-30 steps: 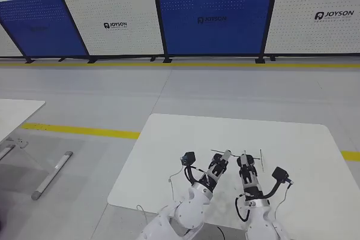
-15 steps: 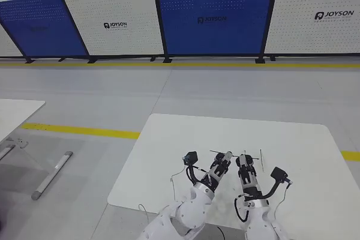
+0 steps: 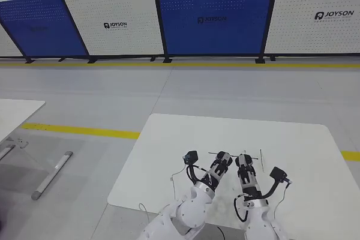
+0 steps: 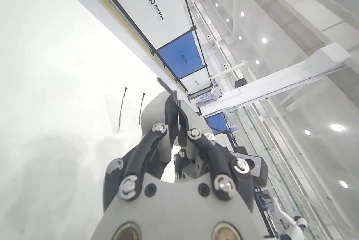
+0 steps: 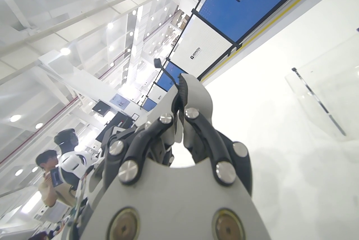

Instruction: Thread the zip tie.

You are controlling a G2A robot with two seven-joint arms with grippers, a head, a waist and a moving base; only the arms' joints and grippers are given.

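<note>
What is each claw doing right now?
Left claw: closed on a zip tie, tail end protruding.
Right claw: closed on a zip tie, head end protruding.

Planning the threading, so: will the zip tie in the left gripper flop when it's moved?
Probably stiff near the grip: the short end of the zip tie juts straight past the left gripper. Likely light, being so thin.
</note>
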